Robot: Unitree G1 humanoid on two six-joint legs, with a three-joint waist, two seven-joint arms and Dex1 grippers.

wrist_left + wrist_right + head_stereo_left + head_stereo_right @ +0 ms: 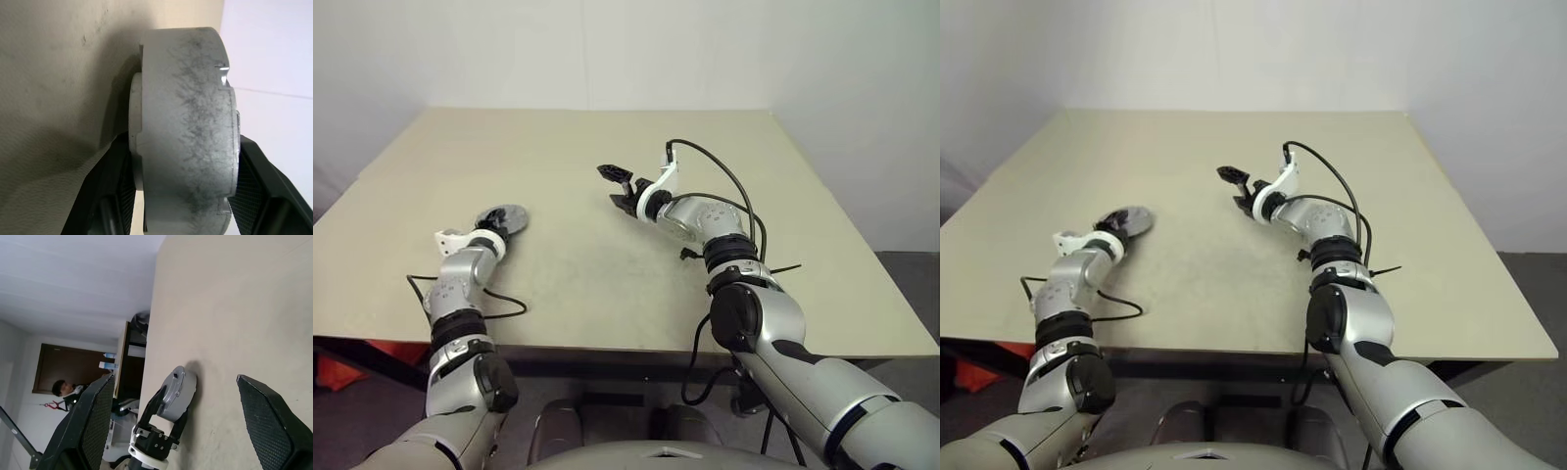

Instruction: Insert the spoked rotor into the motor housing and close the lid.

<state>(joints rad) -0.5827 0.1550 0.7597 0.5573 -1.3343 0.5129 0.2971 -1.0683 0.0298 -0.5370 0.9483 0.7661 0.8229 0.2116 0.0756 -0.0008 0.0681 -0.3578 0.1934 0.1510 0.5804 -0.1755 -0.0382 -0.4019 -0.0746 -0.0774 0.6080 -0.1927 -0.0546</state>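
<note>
My left gripper is shut on the motor housing, a squat grey metal cylinder at the left of the table. It is held on edge, tilted, low over the tabletop. In the left wrist view the housing fills the gap between the black fingers, with small notches along one rim; I cannot tell whether that face is the lid. The windings and the spoked rotor are hidden. My right gripper hangs open and empty above the middle of the table, well to the right of the housing.
The beige table is bare around both arms. Black cables run along the right arm and loop beside the left arm. Far behind the table's left edge stands a dark shelf, with a person beyond it.
</note>
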